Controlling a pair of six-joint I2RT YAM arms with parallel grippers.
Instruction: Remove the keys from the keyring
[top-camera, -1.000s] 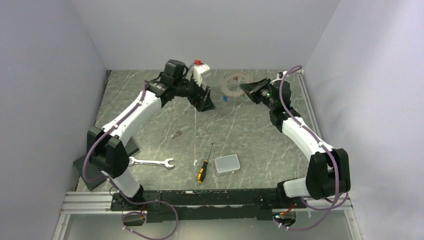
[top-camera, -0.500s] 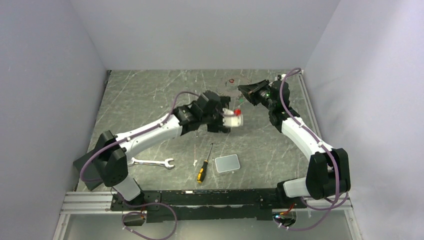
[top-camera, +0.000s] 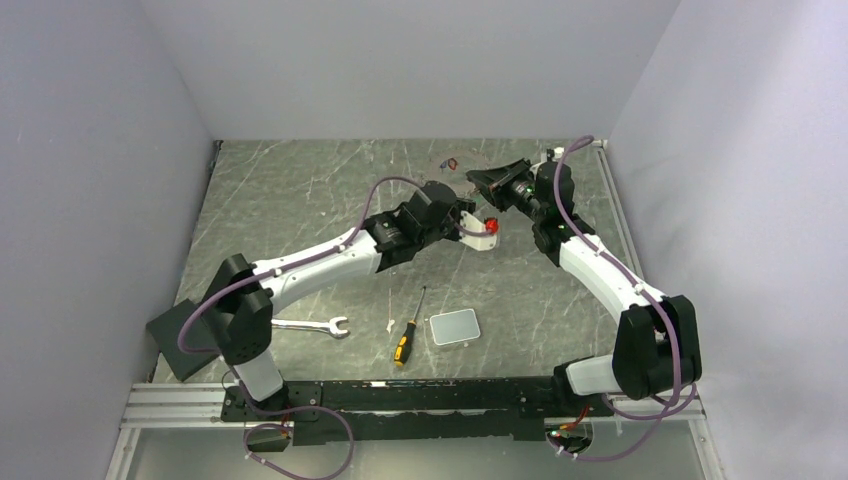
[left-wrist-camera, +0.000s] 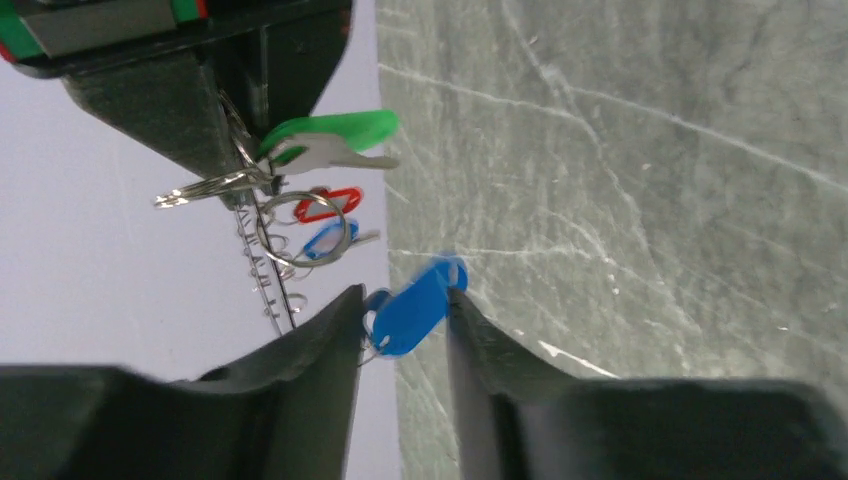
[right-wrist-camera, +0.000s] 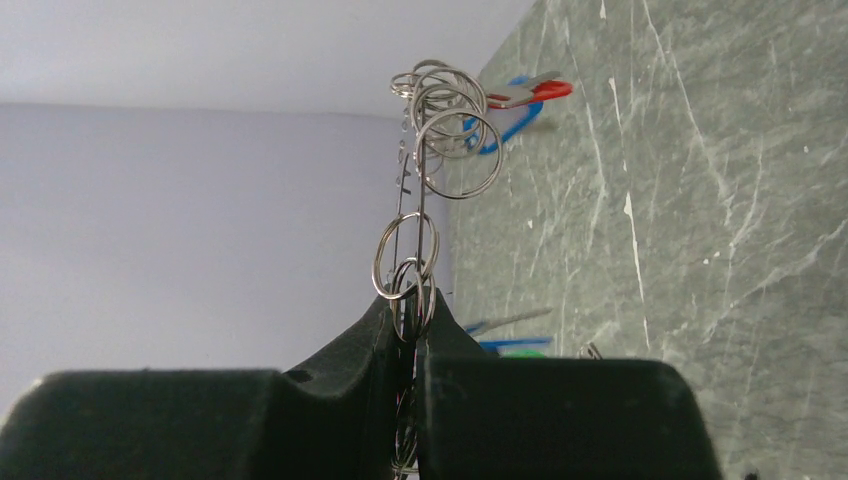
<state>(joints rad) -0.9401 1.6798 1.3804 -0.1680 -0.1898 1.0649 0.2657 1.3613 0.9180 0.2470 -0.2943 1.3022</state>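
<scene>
Right gripper, at upper centre-right of the overhead view, has its fingers pressed together on the keyring. In its wrist view the thin loop rises edge-on from the pinch at bottom centre toward the top of the frame. I judge this arm to be the anchor, holding the loop up off the table so that the keys hang free and can be drawn along the wire.

Left gripper meets it from the left. Its fingers stand apart on either side of a blue tag at lower centre of its wrist view. The tag is blurred, so I cannot tell whether they pinch it. The tag probably offers more to grasp than bare metal.

Wrench, grey box and screwdriver lie at lower centre of the overhead view, well apart from the work.

Higher in the left wrist view, a green-tagged key, a red tag and a second blue tag hang by the loop, so work is left to do. Smallest are the split rings threaded just above the pinch.
</scene>
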